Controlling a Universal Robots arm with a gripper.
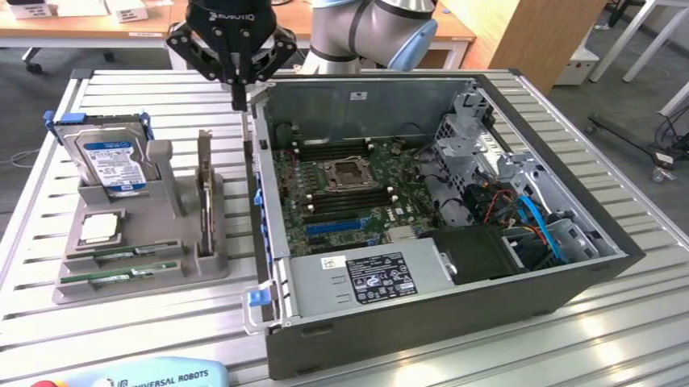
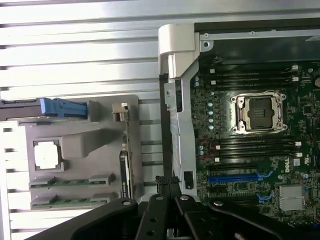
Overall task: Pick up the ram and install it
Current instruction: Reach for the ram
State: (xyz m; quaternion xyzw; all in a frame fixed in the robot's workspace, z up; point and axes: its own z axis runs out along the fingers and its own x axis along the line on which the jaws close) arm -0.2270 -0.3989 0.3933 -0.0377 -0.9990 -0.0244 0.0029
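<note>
Ram stick (image 1: 127, 256) (image 2: 70, 182), green and narrow, standing on its long edge in a slot at the front end of a grey holder (image 1: 183, 234) (image 2: 75, 145). A second ram stick (image 1: 116, 276) (image 2: 70, 201) stands on edge in the neighbouring slot, just beside the first and nearer the holder's edge. Neither stick is touched by anything but the holder. Same holder, further back: a square processor chip (image 1: 99, 228) (image 2: 47, 155) flat in its recess; a hard drive (image 1: 108, 157) (image 2: 55, 107) with a blue label, standing upright between blue side rails; an expansion card (image 1: 205, 193) (image 2: 126, 170) standing on edge along the side nearest the computer. The computer case (image 1: 453, 314) (image 2: 177, 100) lies on its side with the panel off, just beside the holder at the exterior view's right. Inside it are a green motherboard (image 1: 334, 185) (image 2: 250, 150), a processor socket (image 1: 350, 173) (image 2: 260, 112) with dark memory slots (image 1: 323, 149) (image 2: 255, 77) on both sides, a power supply (image 1: 366, 278) with a white label, and blue cables (image 1: 538, 226). The black gripper (image 1: 239, 101) (image 2: 167, 182) hangs above the case wall that faces the holder, well apart from both sticks. Its fingers (image 1: 239, 90) (image 2: 160, 200) are pressed together at the tips with nothing between them. All of this stands on a slatted metal counter (image 1: 140, 89) (image 2: 75, 50).
</note>
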